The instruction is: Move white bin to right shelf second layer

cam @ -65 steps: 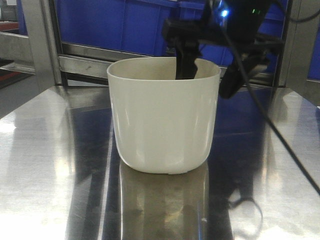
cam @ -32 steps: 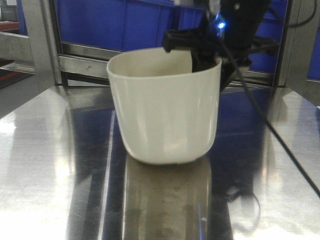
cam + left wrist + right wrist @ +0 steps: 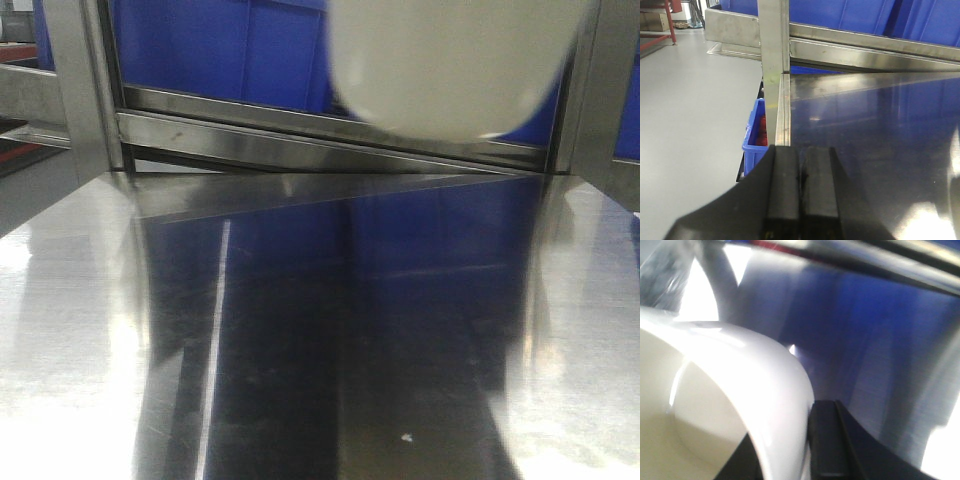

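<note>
Steel table (image 3: 100, 330), mirror-bright, reflecting blue across its middle. One small white speck (image 3: 405, 437) lies on it near the front edge.

The room is bright. The shiny bench (image 3: 70, 330) shows big white glare on both sides and dark blue in the middle. The white bin (image 3: 450, 70) looks smeared and fuzzy. The right wrist view is blurry in the background.
</note>
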{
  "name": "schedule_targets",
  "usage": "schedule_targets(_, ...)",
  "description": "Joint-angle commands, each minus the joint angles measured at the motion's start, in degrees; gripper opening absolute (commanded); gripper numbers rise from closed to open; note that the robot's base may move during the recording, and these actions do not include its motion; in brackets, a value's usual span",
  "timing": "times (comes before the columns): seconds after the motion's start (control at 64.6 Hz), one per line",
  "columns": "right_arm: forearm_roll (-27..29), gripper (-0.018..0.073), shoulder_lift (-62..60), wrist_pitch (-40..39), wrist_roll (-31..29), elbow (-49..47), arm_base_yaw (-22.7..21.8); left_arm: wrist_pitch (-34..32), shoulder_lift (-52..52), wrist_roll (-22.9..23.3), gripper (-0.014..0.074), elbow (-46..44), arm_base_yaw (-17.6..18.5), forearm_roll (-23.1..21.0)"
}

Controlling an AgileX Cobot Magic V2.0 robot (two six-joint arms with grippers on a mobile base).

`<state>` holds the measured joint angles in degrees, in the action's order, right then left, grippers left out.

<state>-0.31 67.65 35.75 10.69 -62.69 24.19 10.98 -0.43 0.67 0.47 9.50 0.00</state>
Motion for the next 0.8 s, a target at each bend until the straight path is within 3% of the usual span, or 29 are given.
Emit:
schedule_targets(0.0, -0.6, 0.0052, -8.7, -8.3, -0.2, 5.6, -4.4, -5.2, -0.8, 0.4, 0.0085, 1.6, 0.4, 0.0)
schedule_targets(0.325, -0.6, 0.0052, -31.0, -12.8, -0.2, 23.9, -17.5, -5.2, -0.8, 0.4, 0.0085, 1.6, 0.4, 0.0)
schedule_targets(0.789, -0.6, 0.0052, -32.9, -14.7, -0.2, 25.0, -18.2, -5.2, -0.8, 0.4, 0.0085, 1.6, 0.4, 0.0)
